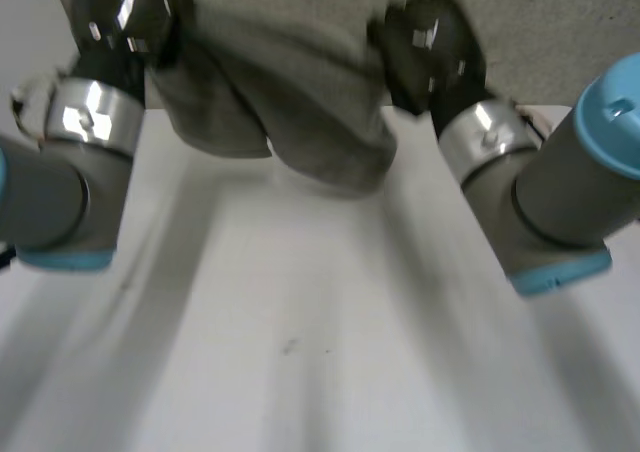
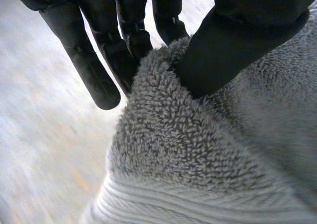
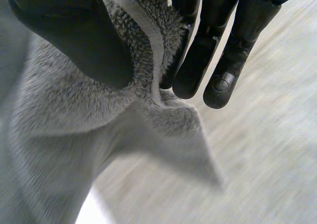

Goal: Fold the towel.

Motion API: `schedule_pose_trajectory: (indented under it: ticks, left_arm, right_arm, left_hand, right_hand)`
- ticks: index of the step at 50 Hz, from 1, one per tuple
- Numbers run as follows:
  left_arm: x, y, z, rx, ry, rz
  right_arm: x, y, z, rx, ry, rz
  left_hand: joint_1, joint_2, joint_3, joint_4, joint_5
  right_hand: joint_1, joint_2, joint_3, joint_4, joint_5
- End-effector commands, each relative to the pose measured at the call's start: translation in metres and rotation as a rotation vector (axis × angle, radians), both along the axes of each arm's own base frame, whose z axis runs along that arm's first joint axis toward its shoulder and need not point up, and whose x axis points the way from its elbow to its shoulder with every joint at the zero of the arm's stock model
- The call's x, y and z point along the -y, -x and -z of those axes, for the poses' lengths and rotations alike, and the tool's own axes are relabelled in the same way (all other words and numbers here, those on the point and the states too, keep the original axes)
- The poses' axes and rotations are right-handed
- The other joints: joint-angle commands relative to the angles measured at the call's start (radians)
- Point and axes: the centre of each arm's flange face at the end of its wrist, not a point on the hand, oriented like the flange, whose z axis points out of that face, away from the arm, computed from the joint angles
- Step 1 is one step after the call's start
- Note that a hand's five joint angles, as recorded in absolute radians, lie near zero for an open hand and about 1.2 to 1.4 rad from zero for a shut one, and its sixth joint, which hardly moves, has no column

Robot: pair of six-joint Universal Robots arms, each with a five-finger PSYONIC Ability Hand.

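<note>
- White table [image 1: 300,372], near part bare; both arms reach away toward its far side.
- Towel [image 1: 300,122], grey terry, held up above the far part of the table; its belly sags between the hands, lowest slightly right of centre; cannot tell whether that lowest fold touches the surface.
- Left hand [image 1: 130,22] at the towel's upper left end; wrist view: thumb [image 2: 237,40] presses the pile against the fingers [image 2: 131,40], so it is clamped on an edge fold.
- Right hand [image 1: 430,47] at the upper right end; thumb pinches the hemmed edge against its fingers; a loose corner dangles just below.
- Key relation: long axis runs left to right, hand to hand, cloth hanging below both; the right hand is nearer; judgement: the next move needs both hands travelling together and level.
</note>
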Motion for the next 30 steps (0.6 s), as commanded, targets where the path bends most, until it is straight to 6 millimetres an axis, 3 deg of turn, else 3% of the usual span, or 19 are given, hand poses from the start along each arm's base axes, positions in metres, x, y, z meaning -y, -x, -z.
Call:
schedule_pose_trajectory:
  ticks: [1, 2, 3, 7, 9, 12, 14, 15, 17, 19, 23, 25, 30]
  left_arm:
    - [-0.036, -0.014, 0.089, 0.165, -0.341, -0.010]
    - [-0.046, -0.018, 0.106, 0.217, -0.424, -0.014]
    - [-0.054, -0.022, 0.120, 0.266, -0.499, -0.023]
    - [-0.067, -0.028, 0.139, 0.348, -0.631, -0.032]
    - [-0.077, -0.031, 0.148, 0.390, -0.724, -0.028]
    - [-0.082, -0.031, 0.150, 0.404, -0.754, -0.022]
    - [-0.089, -0.029, 0.147, 0.413, -0.775, -0.007]
    - [-0.089, -0.029, 0.147, 0.413, -0.775, -0.007]
    - [-0.097, -0.026, 0.141, 0.419, -0.767, 0.010]
    - [-0.101, -0.025, 0.135, 0.417, -0.754, 0.021]
    - [-0.113, -0.023, 0.130, 0.431, -0.760, 0.042]
    - [-0.126, -0.025, 0.125, 0.456, -0.795, 0.057]
    - [-0.137, -0.035, 0.123, 0.486, -0.885, 0.018]
  right_arm:
    - [-0.048, 0.026, 0.101, -0.516, -0.520, -0.038]
    - [-0.048, 0.026, 0.101, -0.517, -0.521, -0.038]
    - [-0.056, 0.027, 0.114, -0.551, -0.613, -0.058]
    - [-0.055, 0.025, 0.119, -0.502, -0.651, -0.090]
    - [-0.051, 0.019, 0.117, -0.418, -0.649, -0.123]
    - [-0.049, 0.018, 0.115, -0.382, -0.649, -0.128]
    - [-0.048, 0.017, 0.111, -0.338, -0.670, -0.131]
    - [-0.048, 0.017, 0.111, -0.338, -0.670, -0.131]
    - [-0.042, 0.021, 0.110, -0.311, -0.684, -0.107]
    - [-0.037, 0.025, 0.109, -0.296, -0.691, -0.094]
    - [-0.028, 0.033, 0.103, -0.248, -0.705, -0.063]
    - [-0.016, 0.043, 0.099, -0.209, -0.714, -0.026]
    - [0.001, 0.052, 0.093, -0.196, -0.681, -0.014]
  left_hand:
    - [0.235, 0.181, 0.182, 0.179, 0.197]
    - [0.235, 0.181, 0.182, 0.179, 0.197]
    - [0.235, 0.181, 0.182, 0.179, 0.197]
    - [0.235, 0.181, 0.182, 0.179, 0.197]
    - [0.235, 0.181, 0.182, 0.179, 0.197]
    - [0.235, 0.181, 0.182, 0.179, 0.197]
    - [0.235, 0.181, 0.182, 0.179, 0.197]
    - [0.235, 0.181, 0.182, 0.179, 0.197]
    - [0.203, 0.149, 0.151, 0.147, 0.166]
    - [0.151, 0.097, 0.098, 0.094, 0.113]
    - [-0.067, -0.121, -0.120, -0.123, -0.105]
    - [-0.365, -0.419, -0.418, -0.421, -0.403]
    - [-0.551, -0.605, -0.604, -0.607, -0.589]
  right_hand:
    - [0.446, 0.228, 0.213, 0.204, 0.262]
    - [0.446, 0.228, 0.213, 0.204, 0.262]
    - [0.446, 0.228, 0.213, 0.204, 0.262]
    - [0.424, 0.205, 0.190, 0.182, 0.240]
    - [0.254, 0.036, 0.021, 0.012, 0.070]
    - [0.145, -0.074, -0.089, -0.097, -0.039]
    - [-0.191, -0.410, -0.424, -0.433, -0.375]
    - [-0.193, -0.411, -0.426, -0.435, -0.377]
    - [-0.482, -0.701, -0.716, -0.724, -0.666]
    - [-0.568, -0.786, -0.801, -0.810, -0.752]
    - [-0.583, -0.802, -0.817, -0.825, -0.767]
    - [-0.586, -0.805, -0.820, -0.828, -0.770]
    - [-0.580, -0.799, -0.814, -0.822, -0.764]
